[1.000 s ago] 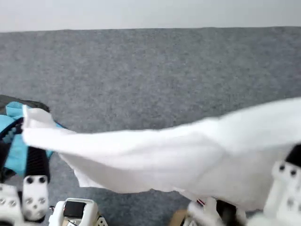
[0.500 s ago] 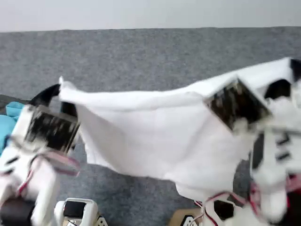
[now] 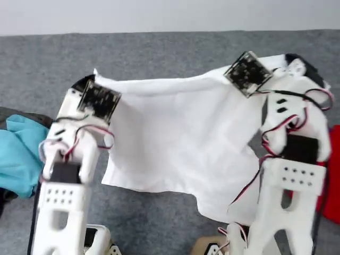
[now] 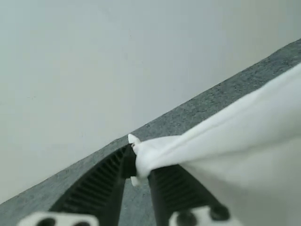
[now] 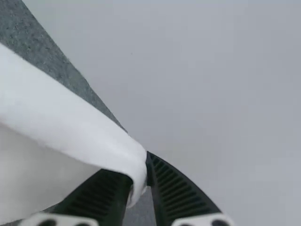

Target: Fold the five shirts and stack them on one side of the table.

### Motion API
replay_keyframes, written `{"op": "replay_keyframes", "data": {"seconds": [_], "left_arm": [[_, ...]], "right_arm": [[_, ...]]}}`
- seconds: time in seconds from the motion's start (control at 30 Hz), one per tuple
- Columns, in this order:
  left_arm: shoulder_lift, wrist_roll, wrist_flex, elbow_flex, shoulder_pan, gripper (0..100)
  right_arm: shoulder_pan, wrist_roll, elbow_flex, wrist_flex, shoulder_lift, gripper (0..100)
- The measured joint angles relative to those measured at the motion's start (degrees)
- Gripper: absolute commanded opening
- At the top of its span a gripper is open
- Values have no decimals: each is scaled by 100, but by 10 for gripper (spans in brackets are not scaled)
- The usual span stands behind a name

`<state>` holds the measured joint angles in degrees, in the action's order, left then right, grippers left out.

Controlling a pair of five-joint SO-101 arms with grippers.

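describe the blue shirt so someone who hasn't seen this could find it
On the grey table, a big white shirt is stretched across the middle. Beside the left arm, at the table's edge, lies the blue shirt, crumpled: the only turquoise cloth, with red cloth at the opposite edge.

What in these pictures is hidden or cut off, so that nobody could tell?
- The teal shirt: cut off by the high view's left edge, partly behind the left arm.
- The red shirt: a sliver at the high view's right edge, beside the right arm.
- The white shirt: its lower right part is hidden behind the right arm in the high view.
- The table under the white shirt: covered, so whether anything lies there is unknown.
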<state>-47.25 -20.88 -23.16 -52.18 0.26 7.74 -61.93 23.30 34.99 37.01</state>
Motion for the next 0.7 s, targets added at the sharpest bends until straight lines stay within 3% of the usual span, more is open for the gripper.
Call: {"op": "replay_keyframes", "data": {"seconds": [0.1, 0.23, 0.5, 0.7], "left_arm": [[809, -35, 695, 18, 0, 7], [1943, -35, 932, 615, -35, 7], [4281, -26, 949, 2804, -167, 7], [5881, -26, 484, 4325, -167, 7]], "right_arm": [[-176, 0, 413, -826, -97, 11], [-193, 0, 413, -1574, -730, 10], [-79, 9, -818, -1855, -2470, 10], [-53, 9, -1952, -1855, -3771, 10]]}}
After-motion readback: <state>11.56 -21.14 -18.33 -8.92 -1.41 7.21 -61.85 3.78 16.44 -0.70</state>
